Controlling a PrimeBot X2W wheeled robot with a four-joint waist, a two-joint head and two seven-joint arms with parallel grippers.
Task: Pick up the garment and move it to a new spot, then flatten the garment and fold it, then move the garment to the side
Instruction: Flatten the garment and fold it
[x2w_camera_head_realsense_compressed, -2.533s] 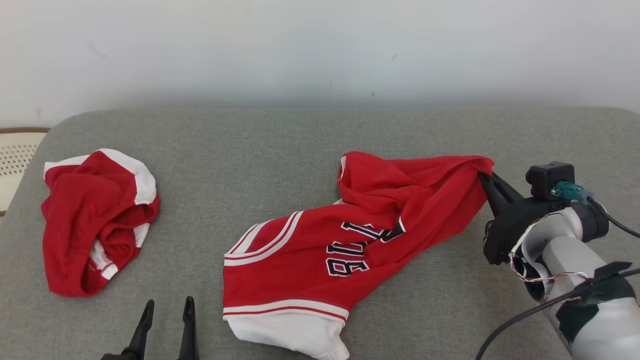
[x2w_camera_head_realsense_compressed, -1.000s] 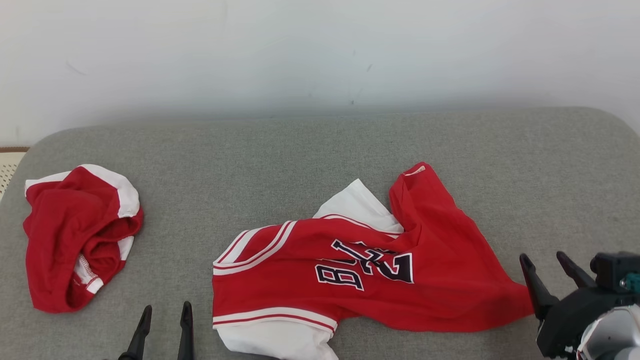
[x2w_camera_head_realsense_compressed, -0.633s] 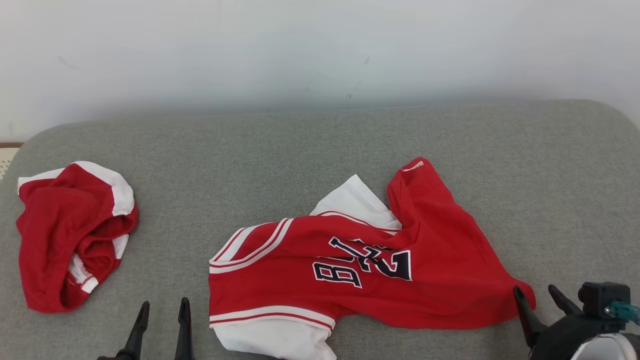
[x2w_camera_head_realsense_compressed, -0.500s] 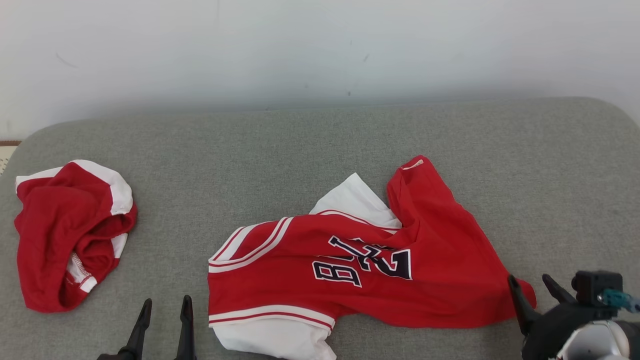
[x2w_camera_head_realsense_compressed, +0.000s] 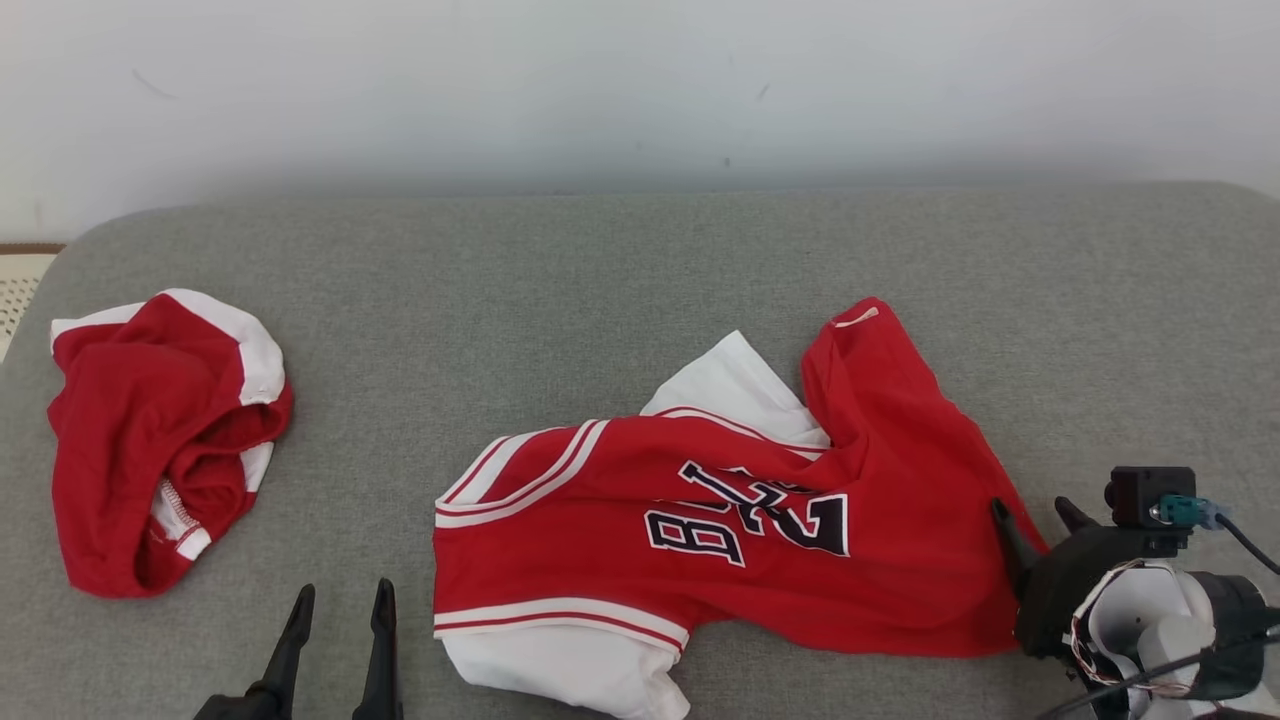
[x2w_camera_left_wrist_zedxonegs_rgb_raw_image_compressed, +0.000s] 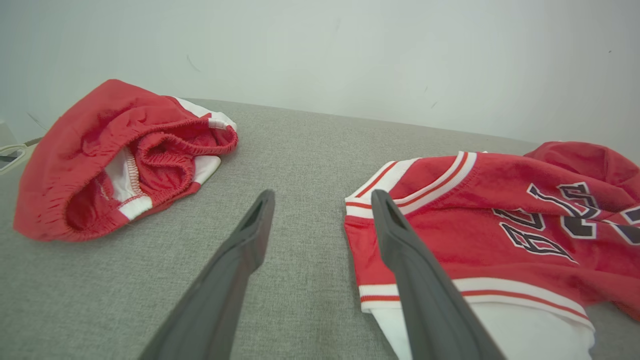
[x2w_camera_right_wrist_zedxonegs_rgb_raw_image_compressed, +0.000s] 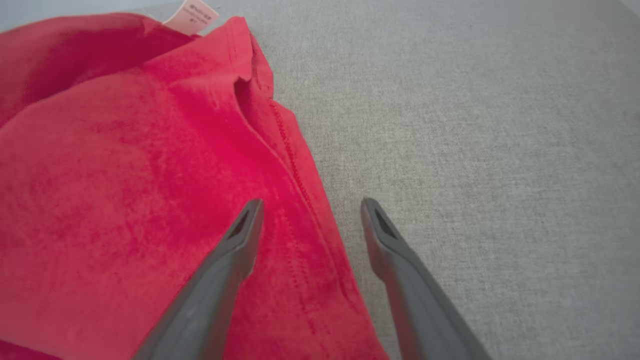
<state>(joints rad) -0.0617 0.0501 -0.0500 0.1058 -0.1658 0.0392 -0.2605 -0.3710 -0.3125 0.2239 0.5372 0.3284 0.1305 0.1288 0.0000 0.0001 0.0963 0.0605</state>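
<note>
Though spread, right claw (x2w_camera_right_wrist_zedxonegs_rgb_raw_image_compressed: 311, 202) astride jersey hem (x2w_camera_right_wrist_zedxonegs_rgb_raw_image_compressed: 292, 170)

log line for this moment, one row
jersey: crumpled on couch | right gripper: jaws open astride jersey's right edge | left gripper: jaws open, beside jersey | shorts: bunched far left

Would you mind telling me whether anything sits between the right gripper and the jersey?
Nothing visible does. The open right gripper straddles the hemmed edge of the jersey, one finger over the red cloth, the other over the bare cushion. The shorts lie far off to the left.
</note>
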